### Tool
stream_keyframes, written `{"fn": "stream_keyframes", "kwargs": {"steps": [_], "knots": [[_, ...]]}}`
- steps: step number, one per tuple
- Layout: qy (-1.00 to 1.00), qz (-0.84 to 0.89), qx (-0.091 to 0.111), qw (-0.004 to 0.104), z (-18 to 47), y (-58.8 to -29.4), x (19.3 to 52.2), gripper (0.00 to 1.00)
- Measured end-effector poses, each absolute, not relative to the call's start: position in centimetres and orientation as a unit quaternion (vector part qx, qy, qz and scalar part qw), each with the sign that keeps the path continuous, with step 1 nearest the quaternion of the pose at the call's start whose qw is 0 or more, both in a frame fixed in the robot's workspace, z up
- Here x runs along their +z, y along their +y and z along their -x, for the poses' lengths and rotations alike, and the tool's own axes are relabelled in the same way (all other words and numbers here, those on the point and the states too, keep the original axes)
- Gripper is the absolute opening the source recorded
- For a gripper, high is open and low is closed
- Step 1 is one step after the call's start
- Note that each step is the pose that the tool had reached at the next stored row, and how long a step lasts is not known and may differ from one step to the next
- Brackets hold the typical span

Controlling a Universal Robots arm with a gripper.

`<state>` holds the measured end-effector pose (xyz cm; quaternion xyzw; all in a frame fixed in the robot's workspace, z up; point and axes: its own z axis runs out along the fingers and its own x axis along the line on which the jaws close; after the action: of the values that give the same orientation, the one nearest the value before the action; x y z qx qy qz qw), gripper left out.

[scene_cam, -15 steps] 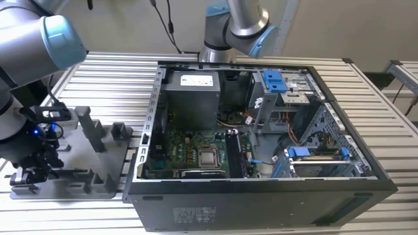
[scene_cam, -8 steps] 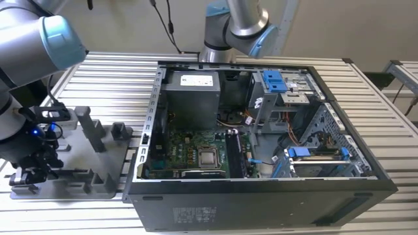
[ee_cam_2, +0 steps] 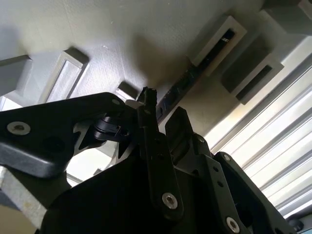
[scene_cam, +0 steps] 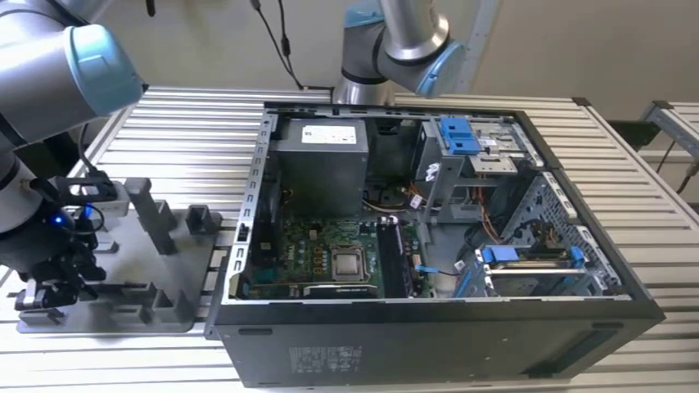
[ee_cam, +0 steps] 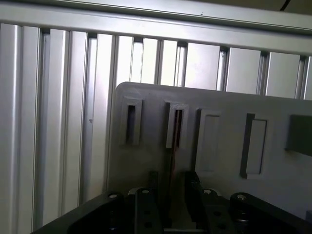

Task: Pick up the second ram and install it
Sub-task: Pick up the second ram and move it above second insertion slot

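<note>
At this moment you were at the pick-up, with the install not yet begun. The second ram (ee_cam: 174, 146) stood on edge in its slot in the grey holder tray (ee_cam: 146, 161) and had not been lifted. In the exterior view your arm reached down over that tray at the exterior view's left, well apart from the open computer case (scene_cam: 437, 327), so the carry across and the seating on the motherboard (scene_cam: 327, 250) were both left to do. I could not tell from that view whether another stick already sat in the memory slots.

Your gripper (ee_cam: 172, 179) was spread open, holding nothing. In both wrist views its two fingers (ee_cam_2: 179, 119) stood one on each side of the near end of the stick, and the thin dark board ran out from between them toward the far slot. In the first wrist view a gap showed on each side of the stick, so I judged that neither finger was pressing on it.
</note>
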<state>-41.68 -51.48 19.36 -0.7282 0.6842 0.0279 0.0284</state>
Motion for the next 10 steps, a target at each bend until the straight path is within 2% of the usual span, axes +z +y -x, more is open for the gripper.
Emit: {"fn": "stream_keyframes", "kwargs": {"steps": [10], "knots": [[0.684,0.728,0.027,0.029,41.68,-51.48,19.36,0.35]]}}
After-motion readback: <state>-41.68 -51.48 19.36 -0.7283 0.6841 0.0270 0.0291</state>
